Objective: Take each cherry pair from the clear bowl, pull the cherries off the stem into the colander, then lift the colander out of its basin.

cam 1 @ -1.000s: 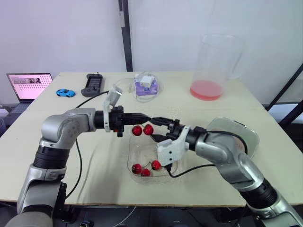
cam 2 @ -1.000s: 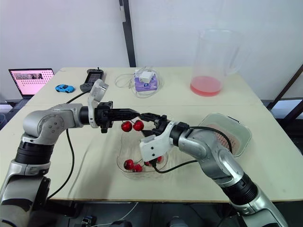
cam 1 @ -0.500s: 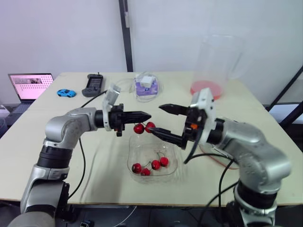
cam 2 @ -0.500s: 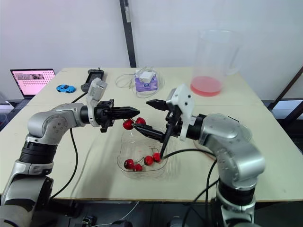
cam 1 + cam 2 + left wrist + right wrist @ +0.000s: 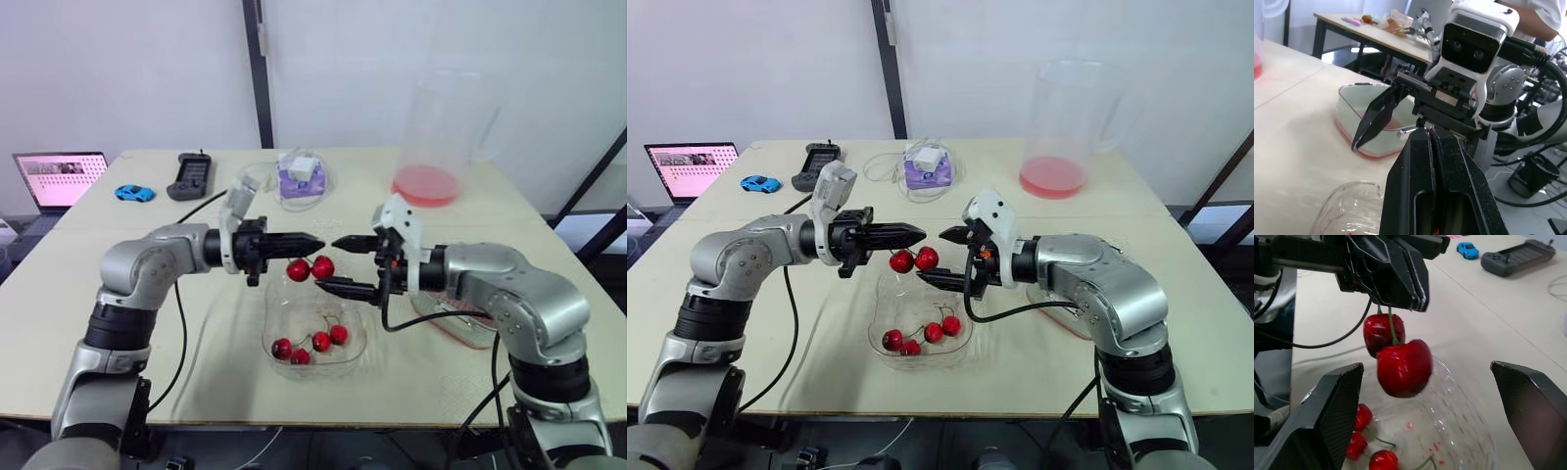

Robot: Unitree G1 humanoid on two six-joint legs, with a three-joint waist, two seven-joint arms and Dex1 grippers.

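My left gripper (image 5: 312,241) is shut on the green stem of a cherry pair (image 5: 311,268), which hangs above the clear bowl (image 5: 270,323). Facing it, my right gripper (image 5: 336,264) is open, one finger above and one below the level of the hanging cherries. In the right wrist view the pair (image 5: 1403,367) dangles from the left gripper (image 5: 1391,269) between my open fingers (image 5: 1332,421). Several red cherries (image 5: 321,341) lie in the bowl. The pale green colander in its basin (image 5: 460,328) sits at the right, partly hidden by my right arm.
At the back right stands a tall clear pitcher (image 5: 441,137) with pink liquid. A laptop (image 5: 61,176), a blue toy car (image 5: 135,193), a black controller (image 5: 190,175) and a purple box with cables (image 5: 302,178) lie along the far side.
The right gripper turned and now sits level with the hanging cherries. The left gripper shifted slightly right, still holding the pair.
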